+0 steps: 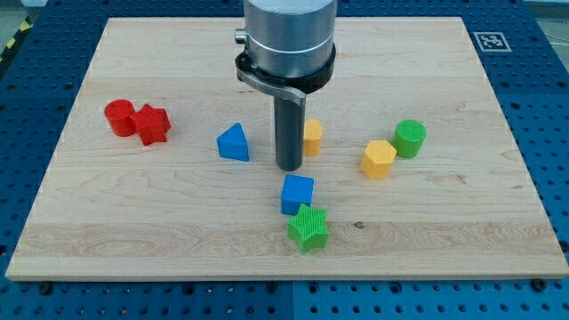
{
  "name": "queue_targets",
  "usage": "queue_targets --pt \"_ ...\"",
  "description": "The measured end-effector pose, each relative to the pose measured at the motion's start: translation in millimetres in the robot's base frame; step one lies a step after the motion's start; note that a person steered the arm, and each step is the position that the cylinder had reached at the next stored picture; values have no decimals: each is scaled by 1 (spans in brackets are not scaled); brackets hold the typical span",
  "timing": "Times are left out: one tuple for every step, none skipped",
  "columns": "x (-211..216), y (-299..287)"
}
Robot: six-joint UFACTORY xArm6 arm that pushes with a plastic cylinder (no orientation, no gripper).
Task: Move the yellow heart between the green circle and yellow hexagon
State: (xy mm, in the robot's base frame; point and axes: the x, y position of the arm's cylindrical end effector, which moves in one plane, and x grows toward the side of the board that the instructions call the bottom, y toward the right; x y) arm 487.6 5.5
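My tip [290, 167] sits down on the tabletop [133, 231], no fingers on this rig, just a plain rod holding nothing. Yellow heart [313, 136] touching or just beside the rod on the view's right, partly hidden behind it. Yellow hexagon [379, 159] and green circle [410, 139] further right, nearly touching each other. Blue triangle [234, 143] left of tip. Blue cube [297, 194] below tip, green star [308, 228] against it. Red circle [119, 117] and red star [153, 124] touching, far left.
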Motion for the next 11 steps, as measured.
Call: queue_targets --pt "-23 2" --pt "-43 -9" --pt "-59 -36" --pt "-68 -15" --pt "-44 27" --pt "-28 58" --pt "-49 60" --pt "-69 64" --pt "-44 83" --pt "-14 102" --pt "-7 103"
